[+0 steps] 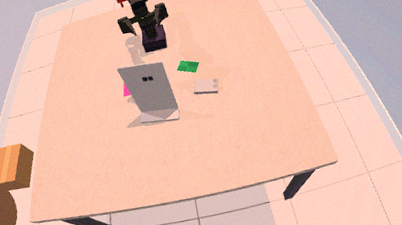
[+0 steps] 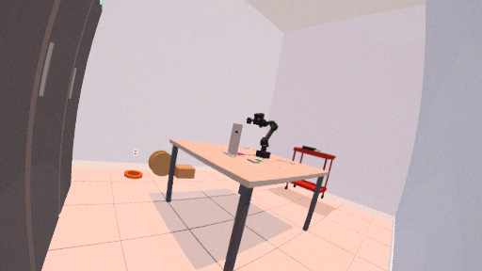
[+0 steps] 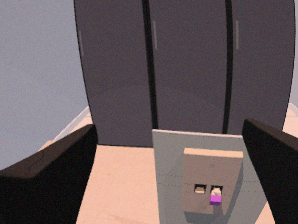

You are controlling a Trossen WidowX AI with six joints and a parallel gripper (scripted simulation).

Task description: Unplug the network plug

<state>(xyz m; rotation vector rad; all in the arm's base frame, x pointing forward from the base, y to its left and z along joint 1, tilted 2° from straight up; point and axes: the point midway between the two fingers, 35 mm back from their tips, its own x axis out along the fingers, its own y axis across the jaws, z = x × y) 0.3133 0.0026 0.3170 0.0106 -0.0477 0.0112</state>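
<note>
So from where I'm standing, the gripper (image 1: 147,25) (image 2: 249,120) (image 3: 172,129) is wide open with nothing in it, up in the air on the robot's side of the upright panel (image 1: 150,93) (image 2: 233,141) (image 3: 172,170). The panel's standing on the table (image 1: 118,167) (image 2: 207,155) (image 3: 122,185), and there's a raised socket block (image 3: 207,167) on the face toward the arm (image 1: 138,2) (image 2: 272,126). It has two openings side by side, and the purple-ended plug (image 3: 215,199) sits in the right-hand one as the wrist view shows it. Pretty small from here, so I can't really make out the tab. There's also a green patch (image 1: 188,66) (image 2: 259,160) near a pale flat box (image 1: 206,86) (image 2: 253,161), fwiw.
</note>
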